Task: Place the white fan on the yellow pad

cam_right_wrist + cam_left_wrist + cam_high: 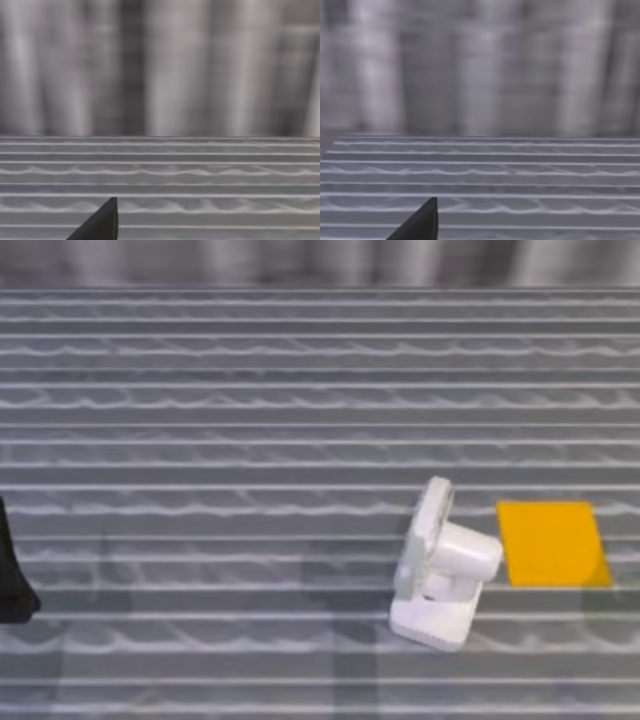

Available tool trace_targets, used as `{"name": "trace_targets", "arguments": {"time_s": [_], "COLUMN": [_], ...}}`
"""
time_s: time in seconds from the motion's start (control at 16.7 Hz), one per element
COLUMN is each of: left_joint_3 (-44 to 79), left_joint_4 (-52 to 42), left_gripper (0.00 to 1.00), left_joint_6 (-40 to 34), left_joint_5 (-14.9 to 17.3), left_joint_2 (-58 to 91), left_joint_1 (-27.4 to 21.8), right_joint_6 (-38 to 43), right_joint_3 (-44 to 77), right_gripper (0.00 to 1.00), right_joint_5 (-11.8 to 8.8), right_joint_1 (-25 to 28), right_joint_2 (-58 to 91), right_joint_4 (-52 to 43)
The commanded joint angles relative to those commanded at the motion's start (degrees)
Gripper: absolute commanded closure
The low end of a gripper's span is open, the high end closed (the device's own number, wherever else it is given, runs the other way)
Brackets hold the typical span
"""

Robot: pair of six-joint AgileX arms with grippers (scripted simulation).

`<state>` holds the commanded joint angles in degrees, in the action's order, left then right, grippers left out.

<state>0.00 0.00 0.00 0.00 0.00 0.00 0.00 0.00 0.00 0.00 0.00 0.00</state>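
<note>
One white fan (440, 570) and one yellow pad (553, 543) lie on the striped grey worktop (200, 440), both in the lower right of the top view. The fan stands just left of the pad, not touching it; its round head faces left, its long axis running front to back with a slight tilt. Nothing stands between them. The left tool (12, 575) shows only as a dark shape at the left edge; I cannot tell the state of either tool.

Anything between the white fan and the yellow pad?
Nothing. In the top view, only a narrow bare strip of grey striped table separates the white fan from the yellow pad on its right.
</note>
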Motion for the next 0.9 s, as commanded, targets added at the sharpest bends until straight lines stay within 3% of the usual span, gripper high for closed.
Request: {"name": "trace_targets", "arguments": {"time_s": [0.42,0.9], "left_joint_3": [0.00,0.00], "left_joint_4": [0.00,0.00], "left_gripper": [0.00,0.00], "left_joint_6": [0.00,0.00], "left_joint_5": [0.00,0.00], "left_joint_2": [0.00,0.00], "left_joint_1": [0.00,0.00], "right_joint_6": [4.98,25.82], "right_joint_3": [8.60,44.93], "right_gripper": [0.00,0.00], "right_joint_5": [-0.02,0.16], "right_joint_1": [3.53,16.84], "right_joint_2": [8.97,48.70], "right_joint_4": [-7.82,-36.63]}}
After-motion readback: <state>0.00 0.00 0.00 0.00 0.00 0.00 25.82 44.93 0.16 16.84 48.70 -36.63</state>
